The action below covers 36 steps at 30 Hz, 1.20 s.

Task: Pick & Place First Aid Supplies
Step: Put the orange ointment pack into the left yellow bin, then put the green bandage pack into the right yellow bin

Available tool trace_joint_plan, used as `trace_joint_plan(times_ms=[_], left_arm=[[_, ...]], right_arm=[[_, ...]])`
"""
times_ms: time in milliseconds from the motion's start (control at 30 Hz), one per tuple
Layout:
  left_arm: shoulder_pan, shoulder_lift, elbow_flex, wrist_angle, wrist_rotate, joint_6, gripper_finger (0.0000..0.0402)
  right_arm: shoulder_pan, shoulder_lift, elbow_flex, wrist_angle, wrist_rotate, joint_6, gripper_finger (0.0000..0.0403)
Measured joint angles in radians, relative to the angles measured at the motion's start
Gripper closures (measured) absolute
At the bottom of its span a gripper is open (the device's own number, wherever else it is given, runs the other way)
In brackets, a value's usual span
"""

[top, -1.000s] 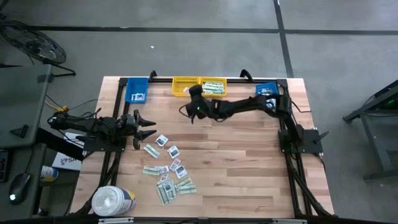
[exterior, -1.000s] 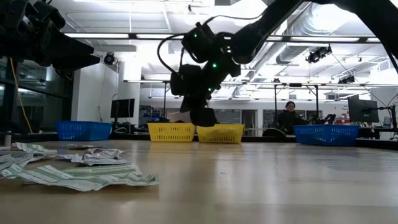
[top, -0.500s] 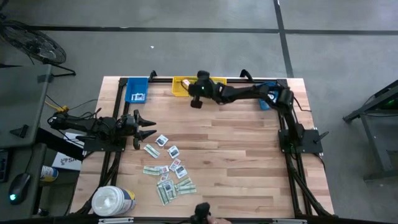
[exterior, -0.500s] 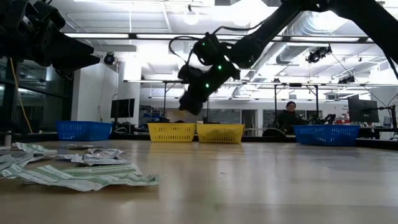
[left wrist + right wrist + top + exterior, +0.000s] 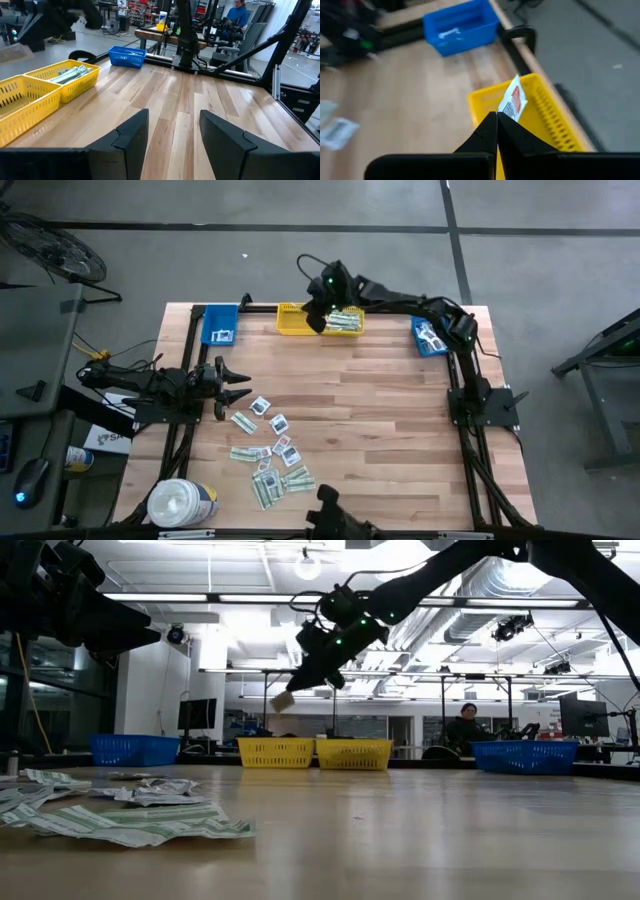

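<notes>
right wrist view: right gripper [image 5: 496, 119] pinching red-marked packet [image 5: 512, 102] above yellow bin's [image 5: 547, 125] rim; left gripper [image 5: 236, 384] part open near scattered packets [image 5: 272, 455].

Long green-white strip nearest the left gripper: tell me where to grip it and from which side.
Grip the long green-white strip across its narrow width, mid-length, coming straight down. It lies flat on the table, so no edge offers itself sideways. The left gripper waits open beside it.

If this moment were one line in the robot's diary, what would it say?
right hand: shut on small white red-marked paper packet, above left yellow plastic bin | left hand: open, waiting by loose packets
</notes>
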Motion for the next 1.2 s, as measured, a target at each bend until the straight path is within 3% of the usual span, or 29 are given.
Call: trace_joint_plan(times_ms=[267, 833, 1067, 1200], left_arm=[[0.000, 0.000, 0.000, 0.000, 0.000, 0.000, 0.0224], [0.000, 0.000, 0.000, 0.000, 0.000, 0.000, 0.0224], [0.000, 0.000, 0.000, 0.000, 0.000, 0.000, 0.0224], [0.000, 0.000, 0.000, 0.000, 0.000, 0.000, 0.0224]], right_arm=[[-0.040, 0.017, -0.016, -0.028, -0.143, 0.123, 0.0403], [-0.031, 0.090, -0.016, 0.009, -0.059, 0.234, 0.0400], [-0.019, 0.090, -0.016, -0.007, 0.022, 0.229, 0.0350], [-0.020, 0.085, -0.015, -0.022, 0.014, 0.227, 0.0310]])
